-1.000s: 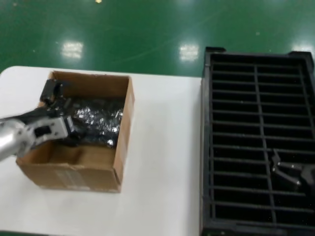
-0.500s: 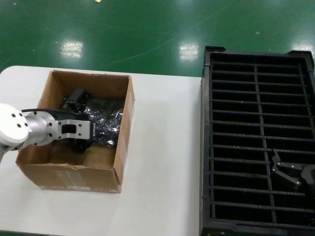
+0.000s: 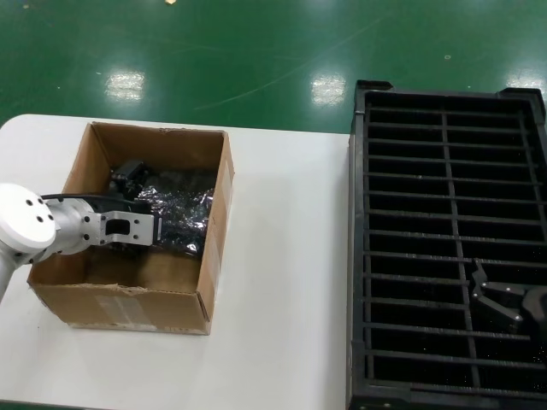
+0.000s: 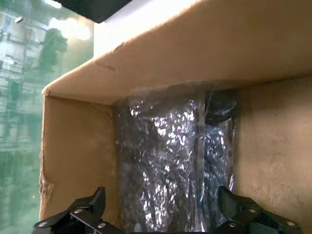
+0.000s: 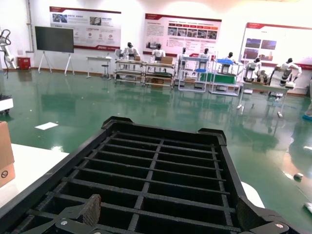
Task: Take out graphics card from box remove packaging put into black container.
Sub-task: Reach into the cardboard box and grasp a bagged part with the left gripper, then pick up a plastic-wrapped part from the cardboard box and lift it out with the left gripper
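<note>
Two arms show in the head view: the left gripper (image 3: pixel 128 184) reaches down inside the box (image 3: pixel 214 248) on the white table (image 3: pixel 282 256), over the crinkly silver packaging (image 3: pixel 181 213) lying on the box floor, while the right gripper (image 3: pixel 500 301) hangs over the near right slots of the black container (image 3: pixel 444 162). From the left wrist, the left gripper's fingers (image 4: pixel 90 207) stand wide apart on either side of the packaging (image 4: pixel 170 165), which lies lengthwise against the far cardboard wall with a dark shape showing through the plastic. From the right wrist, the right gripper's fingers (image 5: pixel 90 209) are spread apart just above the container's ribs (image 5: pixel 156 168), holding nothing.
</note>
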### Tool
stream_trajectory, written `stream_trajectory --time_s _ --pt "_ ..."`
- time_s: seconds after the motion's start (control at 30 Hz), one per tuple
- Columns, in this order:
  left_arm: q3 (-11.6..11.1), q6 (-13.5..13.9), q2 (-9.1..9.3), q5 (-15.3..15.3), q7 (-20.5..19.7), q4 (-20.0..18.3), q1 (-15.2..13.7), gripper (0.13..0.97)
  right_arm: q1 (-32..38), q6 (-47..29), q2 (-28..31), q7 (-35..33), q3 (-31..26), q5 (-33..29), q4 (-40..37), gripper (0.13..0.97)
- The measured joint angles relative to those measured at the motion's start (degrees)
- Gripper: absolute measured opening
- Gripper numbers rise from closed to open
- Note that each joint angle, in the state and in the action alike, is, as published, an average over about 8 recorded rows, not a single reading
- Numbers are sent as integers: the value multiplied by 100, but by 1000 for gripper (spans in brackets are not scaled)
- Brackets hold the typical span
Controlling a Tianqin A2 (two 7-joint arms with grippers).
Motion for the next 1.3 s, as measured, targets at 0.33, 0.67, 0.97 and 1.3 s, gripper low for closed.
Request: stream_trajectory --time_s 0.33,0.67,0.97,1.3 --pt "-100 -171 90 -342 491 497 -95 683 0 0 0 0 0 0 0 966" --pt "-243 -261 192 -678 1064 910 -158 449 0 0 0 0 0 0 0 966" --pt "-288 -320 229 -829 1309 882 -92 282 0 0 0 0 0 0 0 966" --pt "-261 -392 81 -829 1278 459 98 203 0 0 0 0 0 0 0 966"
